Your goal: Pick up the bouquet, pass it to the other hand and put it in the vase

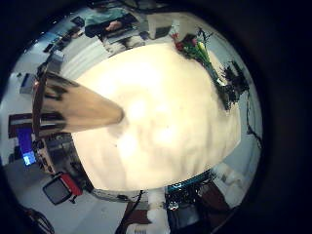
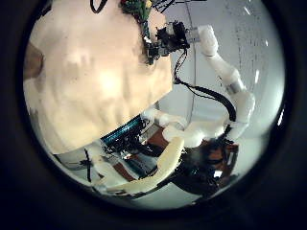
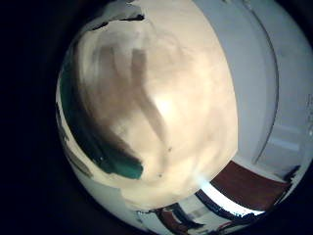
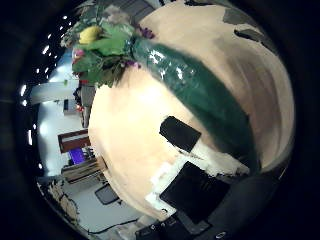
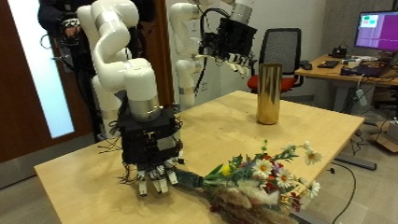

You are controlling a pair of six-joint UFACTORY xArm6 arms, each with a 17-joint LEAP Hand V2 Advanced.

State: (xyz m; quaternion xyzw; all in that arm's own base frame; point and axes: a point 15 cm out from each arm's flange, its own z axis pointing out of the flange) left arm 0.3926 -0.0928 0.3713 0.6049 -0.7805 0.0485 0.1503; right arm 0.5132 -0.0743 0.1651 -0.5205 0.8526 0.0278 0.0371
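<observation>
In the outside view the bouquet (image 5: 255,177), with white, yellow and pink flowers in a green wrap, lies on the wooden table (image 5: 224,126) near its front edge. My right hand (image 5: 150,159) hangs over the wrap's stem end, fingers pointing down and straight, not closed round it. The tall gold vase (image 5: 267,93) stands upright at the table's far side. My left hand (image 5: 232,39) is raised high to the left of the vase, fingers relaxed, holding nothing. The right thumb side palm view shows the green wrap (image 4: 195,85) close by. The left little finger side palm view shows the vase (image 1: 83,107) and the distant bouquet (image 1: 193,49).
A desk with a monitor (image 5: 376,28) and an office chair (image 5: 286,51) stand behind the table. A brown door (image 5: 19,84) is beside the arms. The table's front edge (image 5: 112,210) is close to the right hand.
</observation>
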